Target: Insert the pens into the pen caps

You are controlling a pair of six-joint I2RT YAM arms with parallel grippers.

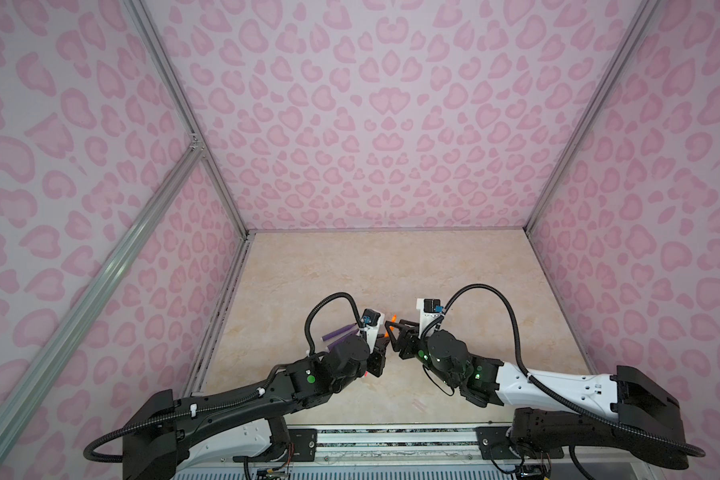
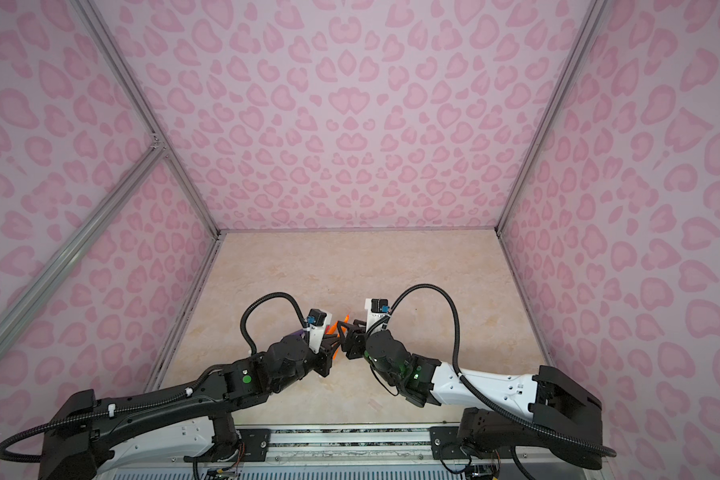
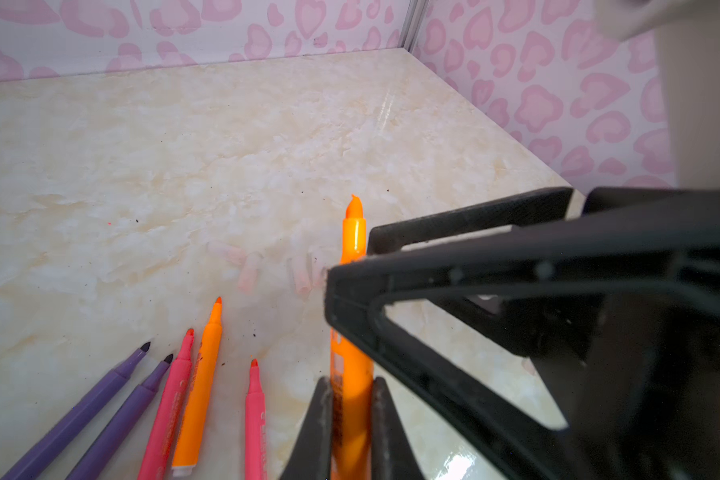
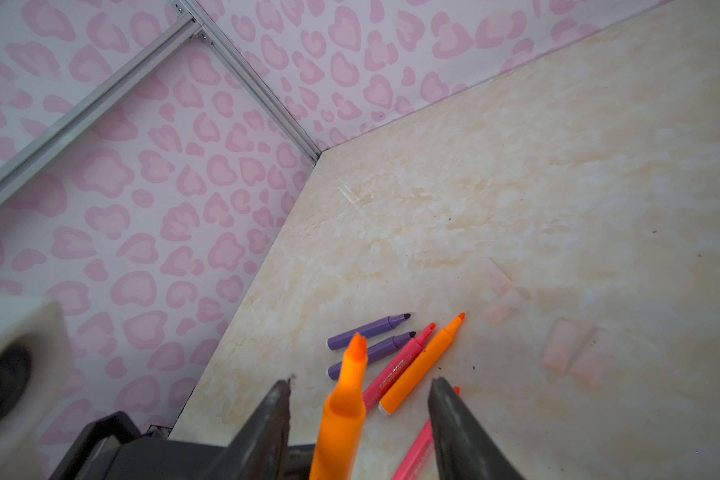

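Note:
My left gripper (image 3: 352,382) is shut on an orange pen (image 3: 353,232) and holds it above the table, tip pointing away. My right gripper (image 4: 360,382) is open, one finger on each side of that pen (image 4: 341,415) near its tip, with a gap on both sides. In both top views the two grippers (image 1: 385,338) (image 2: 344,328) meet at the table's middle. On the table lie two purple pens (image 4: 366,330) (image 4: 375,351), two pink ones (image 4: 400,368) (image 4: 416,453) and another orange one (image 4: 420,365). Several clear pen caps (image 4: 501,307) (image 4: 560,345) lie beside them.
The beige marble table (image 1: 391,266) is boxed in by pink heart-patterned walls (image 1: 371,124) at the back and both sides. The left wrist's camera housing (image 4: 9,374) hangs close to my right gripper.

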